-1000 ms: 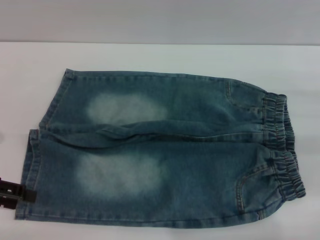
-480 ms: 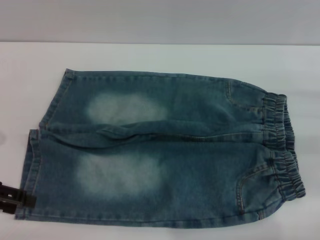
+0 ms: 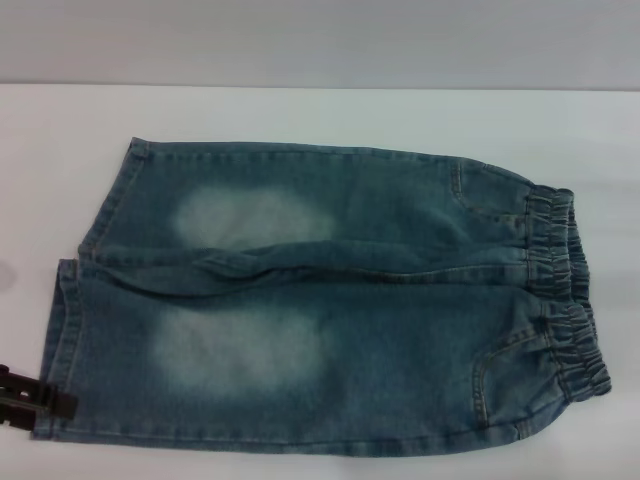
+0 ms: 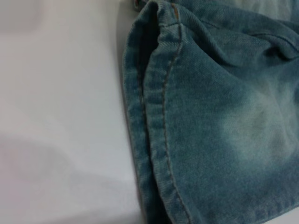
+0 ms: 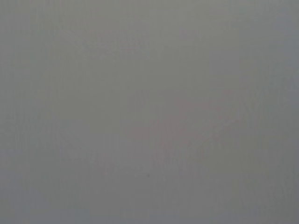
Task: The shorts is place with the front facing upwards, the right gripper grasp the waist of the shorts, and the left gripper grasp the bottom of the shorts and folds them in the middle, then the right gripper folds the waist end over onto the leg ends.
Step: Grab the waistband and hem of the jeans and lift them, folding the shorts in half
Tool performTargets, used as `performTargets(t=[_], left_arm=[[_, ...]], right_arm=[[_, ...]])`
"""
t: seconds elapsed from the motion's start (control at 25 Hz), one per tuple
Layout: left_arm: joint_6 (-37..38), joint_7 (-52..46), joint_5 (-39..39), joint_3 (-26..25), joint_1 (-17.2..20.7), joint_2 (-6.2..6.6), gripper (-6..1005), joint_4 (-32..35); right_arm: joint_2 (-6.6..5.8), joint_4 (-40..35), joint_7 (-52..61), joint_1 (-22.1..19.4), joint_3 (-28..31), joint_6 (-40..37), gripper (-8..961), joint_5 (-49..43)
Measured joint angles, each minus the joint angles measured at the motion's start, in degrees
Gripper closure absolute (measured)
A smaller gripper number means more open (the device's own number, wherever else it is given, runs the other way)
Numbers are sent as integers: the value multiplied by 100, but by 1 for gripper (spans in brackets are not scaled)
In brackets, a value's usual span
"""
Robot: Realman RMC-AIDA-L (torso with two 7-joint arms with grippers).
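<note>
Blue denim shorts (image 3: 330, 300) lie flat, front up, on the white table (image 3: 300, 115). The elastic waist (image 3: 565, 290) points to the right and the leg hems (image 3: 62, 330) to the left. My left gripper (image 3: 40, 398) shows as a dark piece at the near-left corner, touching the hem of the nearer leg. In the left wrist view that stitched hem (image 4: 159, 116) fills the picture close up, with bare table (image 4: 60, 116) beside it. My right gripper is out of view, and the right wrist view shows only plain grey.
White tabletop surrounds the shorts, with wide room behind them and to the far left. A grey wall (image 3: 320, 40) rises behind the table's back edge. The nearer leg's lower edge runs close to the bottom of the head view.
My left gripper has barely moved at the nearer leg's hem. The shorts have not moved.
</note>
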Motion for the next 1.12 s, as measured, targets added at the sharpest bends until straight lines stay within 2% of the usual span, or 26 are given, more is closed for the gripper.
performTargets(t=[1.12], left_arm=[[-63,85,-27,-50,-40,-43,280,56]], right_arm=[[18,-27,0,-53,-9,71,440,-10]])
